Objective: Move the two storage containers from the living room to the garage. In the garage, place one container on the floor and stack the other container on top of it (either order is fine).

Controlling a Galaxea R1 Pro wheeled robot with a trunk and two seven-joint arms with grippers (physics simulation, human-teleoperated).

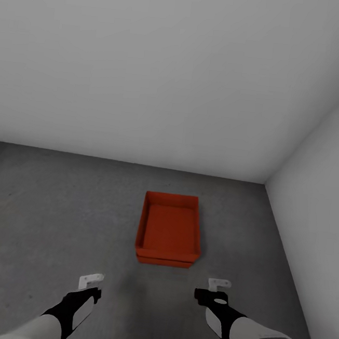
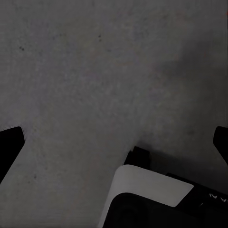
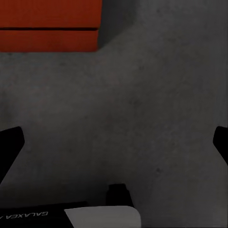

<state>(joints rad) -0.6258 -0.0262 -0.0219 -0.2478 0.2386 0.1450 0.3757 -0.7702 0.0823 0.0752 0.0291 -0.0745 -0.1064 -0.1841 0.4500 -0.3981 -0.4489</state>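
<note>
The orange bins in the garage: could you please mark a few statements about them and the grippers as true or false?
1. The orange bins sit stacked on the grey concrete floor. True; a seam along the front wall shows two.
2. The left gripper holds a bin. False; it is open and empty.
3. The bins touch the back wall. False; bare floor lies between.
4. The right gripper is apart from the bins. True.
5. The top bin is empty. True.
</note>
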